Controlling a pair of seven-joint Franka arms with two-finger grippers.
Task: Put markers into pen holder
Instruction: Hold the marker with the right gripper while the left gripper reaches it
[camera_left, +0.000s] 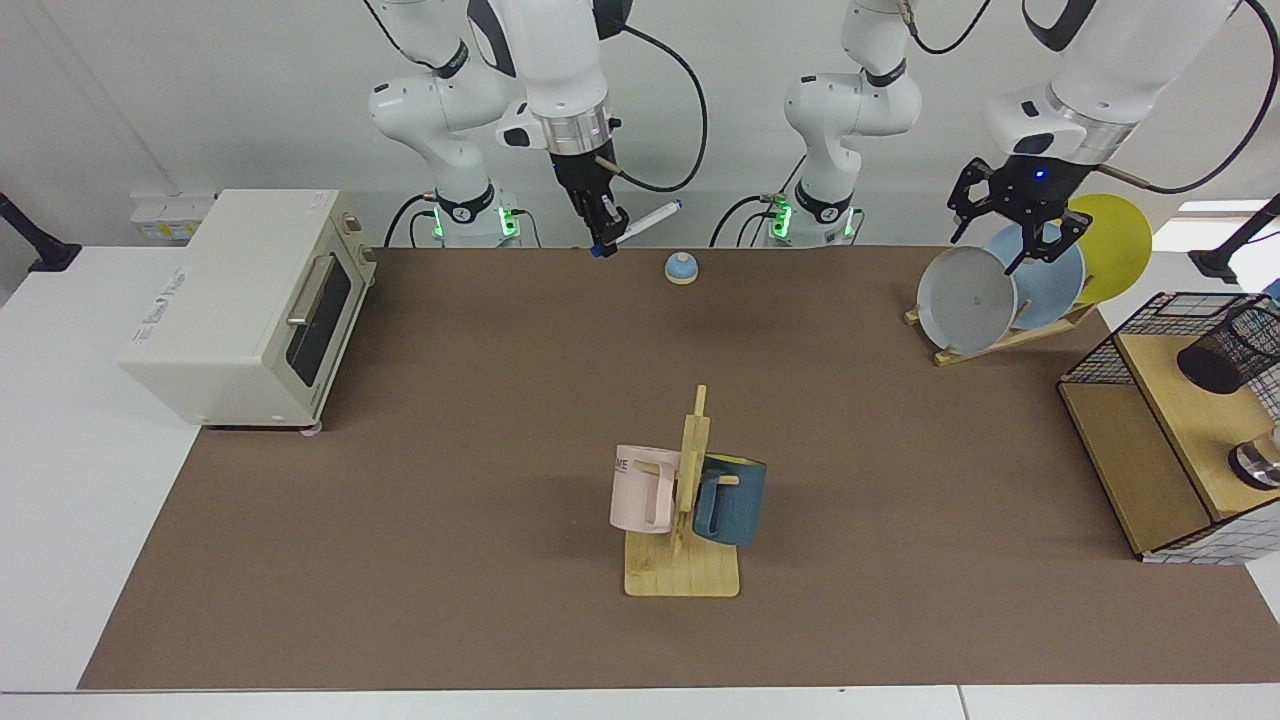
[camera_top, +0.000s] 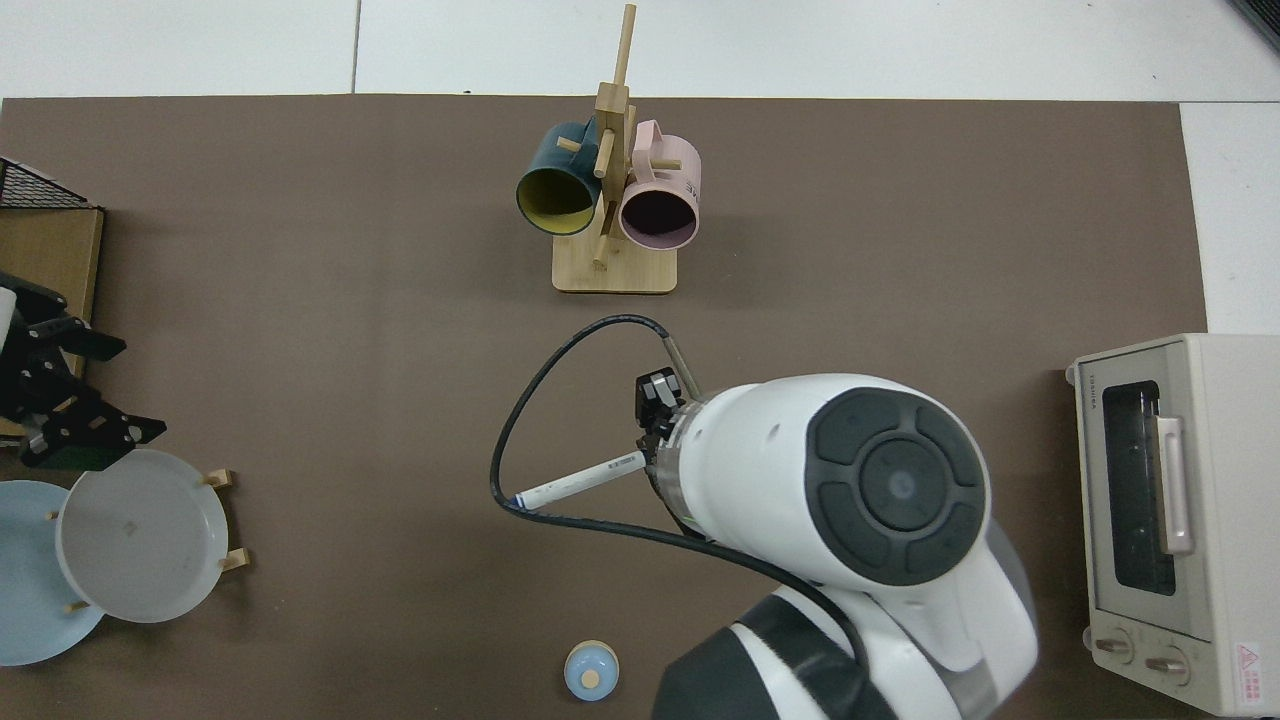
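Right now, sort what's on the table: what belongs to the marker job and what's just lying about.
Job: marker in the right gripper; pen holder; left gripper, waiting over the plates.
Lying about: toaster oven, mug rack, plates, bell.

markers: one, white-barrelled marker
pen holders: one black mesh pen holder
mugs: two, pink mug and dark blue mug
mug racks: one wooden mug rack
plates: three, grey plate, light blue plate, yellow plate
toaster ovens: one toaster oven
small blue domed objects: one blue bell
wire-grid frames: one wire frame
grippers: two, right gripper and left gripper
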